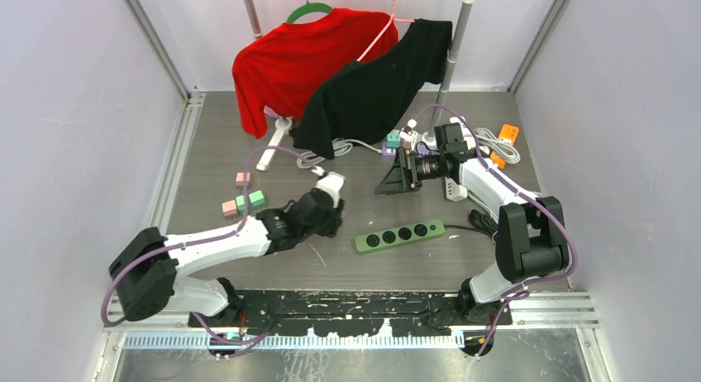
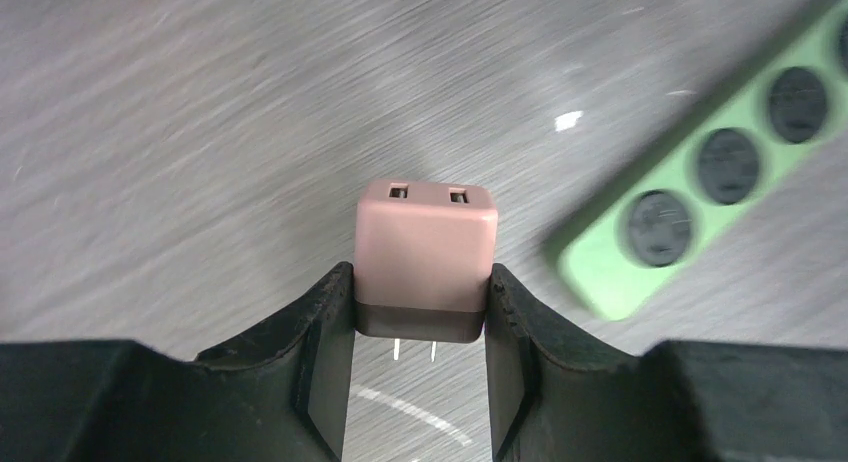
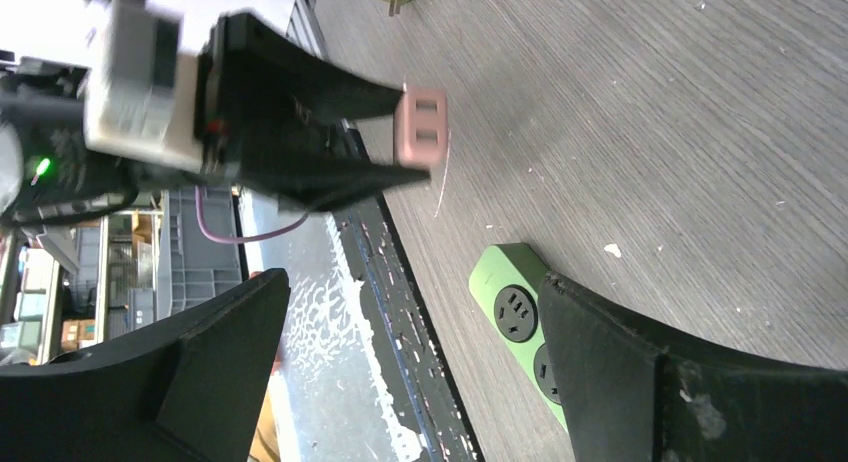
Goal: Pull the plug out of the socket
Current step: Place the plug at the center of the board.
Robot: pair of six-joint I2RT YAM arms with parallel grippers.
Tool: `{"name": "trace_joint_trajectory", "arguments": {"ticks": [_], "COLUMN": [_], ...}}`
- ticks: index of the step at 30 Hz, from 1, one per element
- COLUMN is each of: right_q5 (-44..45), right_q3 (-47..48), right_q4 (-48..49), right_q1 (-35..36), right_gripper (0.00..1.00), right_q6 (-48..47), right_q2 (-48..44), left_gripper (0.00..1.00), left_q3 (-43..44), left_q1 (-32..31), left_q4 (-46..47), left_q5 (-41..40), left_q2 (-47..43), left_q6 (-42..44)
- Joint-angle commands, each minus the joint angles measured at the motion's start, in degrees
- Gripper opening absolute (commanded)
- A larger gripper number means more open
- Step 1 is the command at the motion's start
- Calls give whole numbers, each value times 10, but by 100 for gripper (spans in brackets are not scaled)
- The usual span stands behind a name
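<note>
My left gripper (image 2: pixel 420 284) is shut on a pink cube plug (image 2: pixel 425 252), pinched at its sides with two bare metal prongs showing below. The plug hangs above the table, apart from the green power strip (image 2: pixel 700 182), whose round black sockets hold nothing. In the top view the left gripper (image 1: pixel 332 221) is just left of the strip (image 1: pixel 401 236), and the plug itself is hidden there. My right gripper (image 1: pixel 392 180) is raised behind the strip, open and holding nothing. The right wrist view shows its wide jaws (image 3: pixel 415 282), the strip's end (image 3: pixel 510 302) and the held plug (image 3: pixel 422 125).
A red shirt (image 1: pixel 298 59) and a black shirt (image 1: pixel 380 84) hang on a rack at the back. Pink and green plugs (image 1: pixel 244 202) lie at the left. A white power strip (image 1: pixel 277 142), white cables and an orange plug (image 1: pixel 507 134) lie at the back.
</note>
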Motion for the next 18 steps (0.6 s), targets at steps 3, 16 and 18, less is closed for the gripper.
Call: {"name": "trace_joint_trajectory", "arguments": {"ticks": [3,16,18], "right_q5": [19,26,26], "right_q3": [22,19,19], "right_q4": [-7,-7,-7], "right_q1": [1,1,1], "right_gripper": [100,100,100], "right_q6": [-25,-30,-30], "right_q2": [-19,-18,-19], "left_gripper": [0,2,4], "left_q3": [-114,-132,-124], "left_q1": [136,285,290], "left_q4": [53,-113,-128], "left_q5": [43,-96,-110], "left_q2": [-123,-189,-182], "left_q6": [-118,-259,-271]}}
